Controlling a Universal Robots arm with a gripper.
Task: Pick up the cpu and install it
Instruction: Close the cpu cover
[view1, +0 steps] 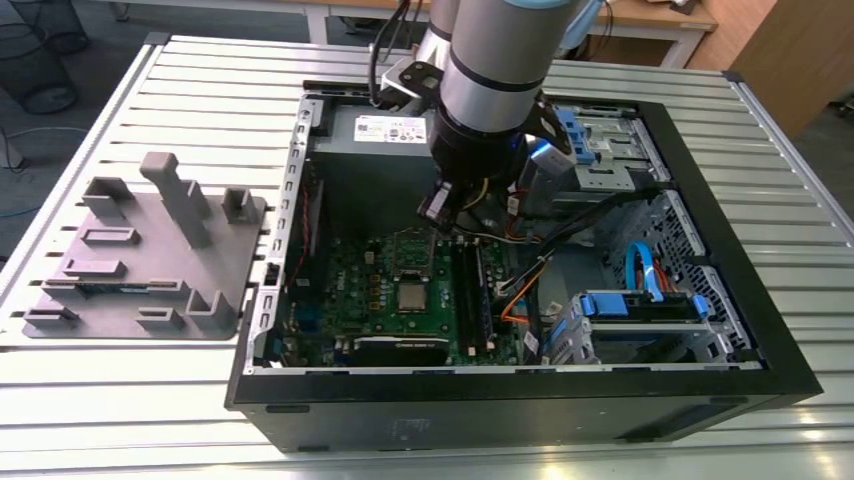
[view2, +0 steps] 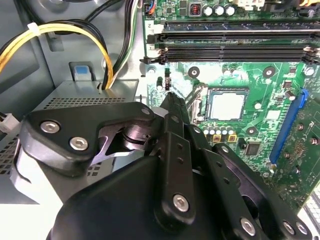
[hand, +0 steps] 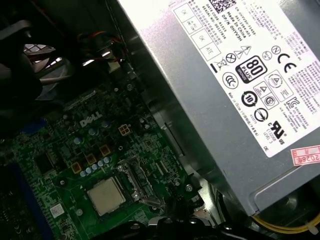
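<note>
The cpu (view1: 411, 296) (view2: 226, 105) (hand: 106, 195), a small square chip with a pale silvery top, lies flat in its socket on the green motherboard (view1: 354, 290) (view2: 280, 80) (hand: 65, 150). The socket's metal frame (view2: 196, 100) (hand: 137, 180) stands swung up beside the chip. My gripper (view1: 447, 222) (view2: 168, 96) hangs inside the open computer case, above the board's upper part and a short way from the socket. Its black fingers meet at the tip with nothing between them.
The grey power supply (view1: 380, 130) (hand: 240, 100) sits close behind the gripper, with yellow and black cables (view2: 75, 35) beside it. Memory slots (view2: 235, 40) run past the socket. Blue drive bays (view1: 641, 300) fill the case's right side. A grey holder plate (view1: 134, 260) lies left of the case.
</note>
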